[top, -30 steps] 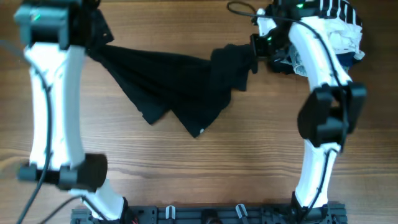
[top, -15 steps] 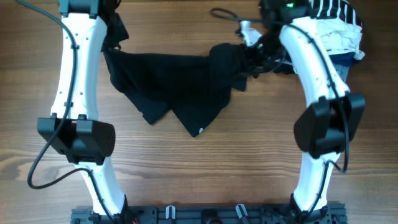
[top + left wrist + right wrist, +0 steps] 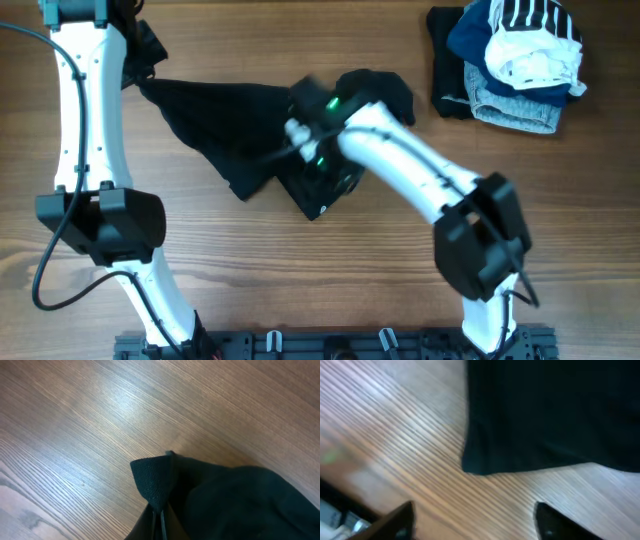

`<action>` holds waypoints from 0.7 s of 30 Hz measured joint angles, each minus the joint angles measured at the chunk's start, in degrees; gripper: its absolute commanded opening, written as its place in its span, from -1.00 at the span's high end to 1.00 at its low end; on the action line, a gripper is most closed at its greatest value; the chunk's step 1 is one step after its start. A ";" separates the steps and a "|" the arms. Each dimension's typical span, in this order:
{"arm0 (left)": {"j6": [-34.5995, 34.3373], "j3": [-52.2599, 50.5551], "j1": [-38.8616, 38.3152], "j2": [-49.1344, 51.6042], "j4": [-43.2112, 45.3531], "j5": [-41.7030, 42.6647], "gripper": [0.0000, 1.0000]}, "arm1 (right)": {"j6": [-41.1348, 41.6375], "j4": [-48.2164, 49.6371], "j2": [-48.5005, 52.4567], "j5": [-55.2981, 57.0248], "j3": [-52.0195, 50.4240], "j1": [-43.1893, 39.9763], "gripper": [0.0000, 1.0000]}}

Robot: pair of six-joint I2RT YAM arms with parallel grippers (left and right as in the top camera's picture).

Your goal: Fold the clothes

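A black garment [image 3: 250,125] lies crumpled across the back half of the wooden table, one pointed end reaching toward the front. At the far left my left gripper [image 3: 137,62] is shut on the garment's corner [image 3: 156,480]; in the left wrist view the cloth is pinched between the closed fingers [image 3: 161,517]. My right gripper [image 3: 305,140] hovers over the middle of the garment, blurred. In the right wrist view the right gripper [image 3: 475,522] is open, with only bare wood between its fingertips [image 3: 402,520], and a garment edge [image 3: 545,415] lies just beyond them.
A pile of other clothes [image 3: 510,60], blue, grey and striped black and white, sits at the back right corner. The right arm [image 3: 430,185] stretches diagonally from the front right across the table. Bare wood [image 3: 300,280] fills the front half.
The right gripper opened, let go of the garment's right end and swung left and forward over its middle. The left gripper, still holding the corner, shifted a little left.
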 measured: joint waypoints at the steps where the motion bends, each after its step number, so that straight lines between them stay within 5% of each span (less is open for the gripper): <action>1: 0.00 0.00 0.15 0.00 0.24 -0.02 0.92 | 0.52 2.56 0.00 0.87 -2.05 1.55 -0.84; 11: 0.00 0.00 0.31 0.00 0.79 0.17 0.92 | -2.29 21.40 -1.31 4.59 -18.25 2.49 -0.80; 15: 0.00 0.00 0.31 0.00 0.74 0.17 0.92 | -0.39 25.79 -1.44 6.62 -18.78 2.43 -0.17; 17: 0.00 0.00 0.31 0.00 0.76 0.17 0.92 | 1.01 25.83 -1.44 8.15 -18.93 2.36 0.65; 18: 0.00 0.00 0.31 0.00 0.74 0.17 0.92 | 2.43 25.59 -1.40 9.70 -19.02 2.36 0.87; 21: 0.00 0.00 0.31 0.00 0.22 0.20 0.92 | 5.55 24.28 -1.40 13.03 -19.17 2.36 0.91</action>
